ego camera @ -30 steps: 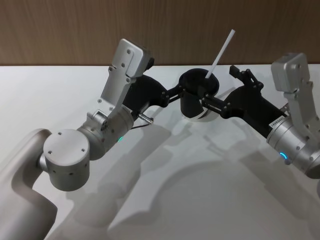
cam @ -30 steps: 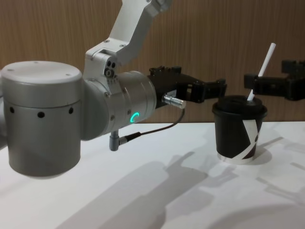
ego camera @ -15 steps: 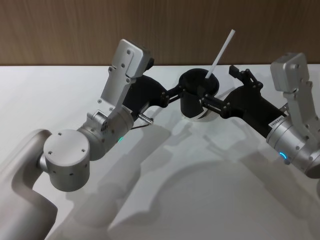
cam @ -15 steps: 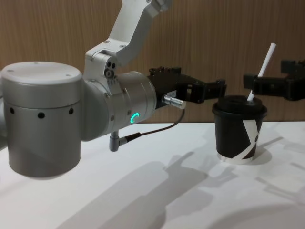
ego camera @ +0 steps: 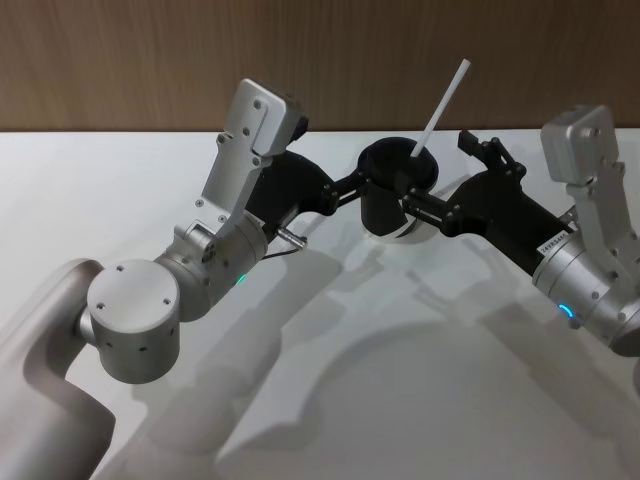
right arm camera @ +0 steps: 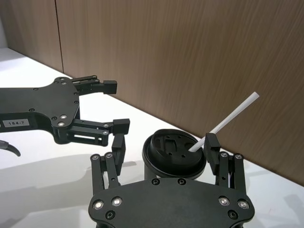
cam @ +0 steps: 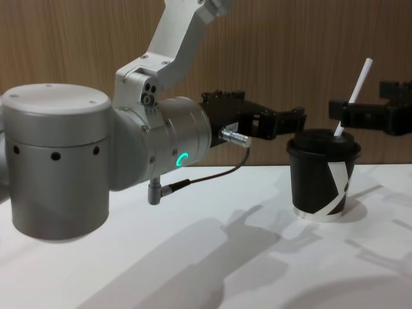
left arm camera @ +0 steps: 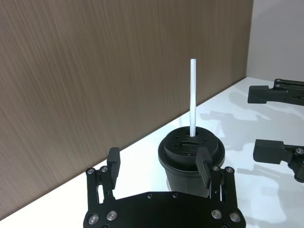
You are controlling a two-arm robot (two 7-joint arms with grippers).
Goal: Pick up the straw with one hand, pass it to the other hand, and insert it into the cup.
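Between both grippers' open jaws, straw (ego camera: 439,108) stands in cup (ego camera: 385,205).

The black cup (right arm camera: 174,154) stands in front of the spread fingers of the right gripper (right arm camera: 164,148). The white straw (right arm camera: 225,120) sticks in the cup's domed lid (leaning toward one finger). Beyond the cup, the left gripper (right arm camera: 111,105) hangs with jaws apart over the white table (right arm camera: 42,166).

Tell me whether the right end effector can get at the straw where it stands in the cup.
Probably yes. The right end effector is open, its fingers short of the cup, a little above lid height. The straw leans out of the lid beside one finger, with nothing in between.
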